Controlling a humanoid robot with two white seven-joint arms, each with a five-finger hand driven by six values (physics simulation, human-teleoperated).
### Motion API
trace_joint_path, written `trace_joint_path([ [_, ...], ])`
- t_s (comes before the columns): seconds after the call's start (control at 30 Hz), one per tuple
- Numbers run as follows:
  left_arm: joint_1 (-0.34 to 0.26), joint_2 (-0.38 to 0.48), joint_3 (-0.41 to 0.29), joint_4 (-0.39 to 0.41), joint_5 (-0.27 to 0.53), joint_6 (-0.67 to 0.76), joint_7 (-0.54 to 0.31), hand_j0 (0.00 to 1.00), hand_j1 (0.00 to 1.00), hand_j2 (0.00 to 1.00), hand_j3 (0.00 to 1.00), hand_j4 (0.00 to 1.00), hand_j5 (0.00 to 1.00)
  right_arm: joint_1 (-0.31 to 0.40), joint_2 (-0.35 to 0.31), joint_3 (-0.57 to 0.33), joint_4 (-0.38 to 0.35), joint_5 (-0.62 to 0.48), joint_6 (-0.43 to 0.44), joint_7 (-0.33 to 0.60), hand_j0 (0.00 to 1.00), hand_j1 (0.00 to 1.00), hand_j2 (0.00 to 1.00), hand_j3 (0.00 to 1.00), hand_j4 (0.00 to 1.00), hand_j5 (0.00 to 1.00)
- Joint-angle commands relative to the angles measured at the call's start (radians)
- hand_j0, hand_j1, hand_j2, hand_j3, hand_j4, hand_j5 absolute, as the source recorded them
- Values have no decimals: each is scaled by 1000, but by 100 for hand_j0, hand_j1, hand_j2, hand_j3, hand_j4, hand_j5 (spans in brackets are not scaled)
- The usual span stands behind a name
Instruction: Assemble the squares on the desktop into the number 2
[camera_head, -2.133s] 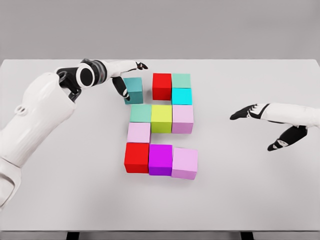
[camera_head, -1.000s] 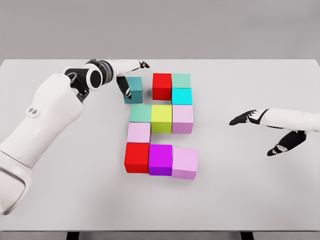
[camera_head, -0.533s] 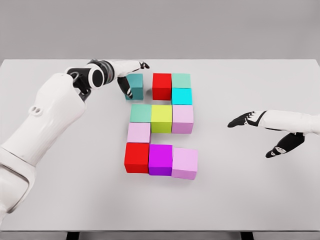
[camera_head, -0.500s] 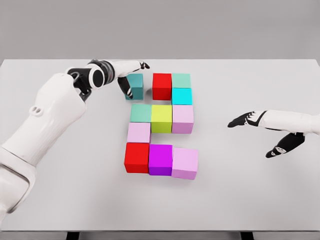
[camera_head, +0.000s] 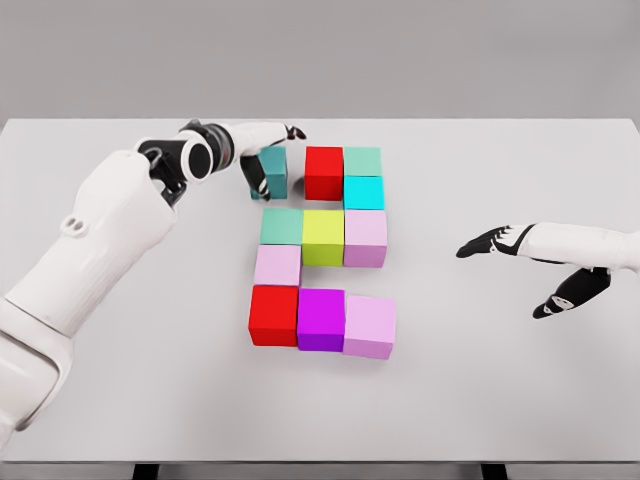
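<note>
Left hand: the left hand (camera_head: 262, 160) has its fingers against the dark teal cube (camera_head: 272, 172), thumb side on the left face and one finger above the top edge; it looks more like a push than a real clamp, I cannot tell if the cube is truly gripped
Dark teal cube: at 11 o'clock of the figure, just beside the red cube (camera_head: 324, 172), a thin gap remains
Change: over the last two seconds the cube barely moved, the gap to the red cube stayed about the same
Meaning: I judge this is the last piece of the top bar of the 2; a small push more and the row closes
Other cubes: the rest of the figure on the bench (camera_head: 520, 390) seems in place
Right hand: the right hand (camera_head: 525, 262) hovers at 3 o'clock, fingers apart, holding nothing
</note>
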Motion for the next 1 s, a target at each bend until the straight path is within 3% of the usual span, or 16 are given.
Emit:
trace_joint_path([
  [0.0, 2, 7, 7, -38, 1, -2, 0, 100, 100, 100, 100, 100, 100, 0, -1, -1, 0, -8, 3, 0, 100, 100, 100, 100, 100, 100],
  [0.2, 25, 86, 18, -147, 10, 1, 0, 100, 100, 100, 100, 100, 100, 0, 0, -1, -2, -8, 3, 0, 100, 100, 100, 100, 100, 100],
  [0.3, 54, 175, 31, -261, 71, -1, 0, 100, 100, 100, 100, 100, 100, 0, 0, -1, -2, -8, 3, 0, 100, 100, 100, 100, 100, 100],
  [0.37, 61, 260, 31, -341, 160, -2, 0, 100, 100, 100, 100, 100, 100, 2, 0, -1, -2, -8, 3, 0, 100, 100, 100, 100, 100, 100],
  [0.43, 72, 330, 62, -376, 213, -1, 0, 100, 100, 100, 100, 100, 100, 2, 0, -1, -2, -8, 3, 0, 100, 100, 100, 100, 100, 100],
  [0.67, 101, 400, 59, -388, 199, 10, 0, 100, 100, 100, 100, 100, 100, 5, 0, -1, -3, -8, 3, 0, 100, 100, 100, 100, 100, 100],
  [0.73, 103, 417, 15, -385, 125, 7, 0, 100, 100, 100, 100, 100, 100, 6, 0, -1, -3, -8, 3, 0, 100, 100, 100, 100, 100, 100],
  [0.87, 87, 477, -51, -385, 125, -2, 0, 100, 100, 100, 100, 100, 100, 6, 0, -1, -16, -8, 3, 0, 100, 100, 100, 100, 100, 100],
  [0.97, 72, 481, -51, -373, 119, 1, 0, 100, 100, 100, 100, 100, 100, 6, 0, -1, -17, -8, 3, 0, 100, 100, 100, 100, 100, 100],
])
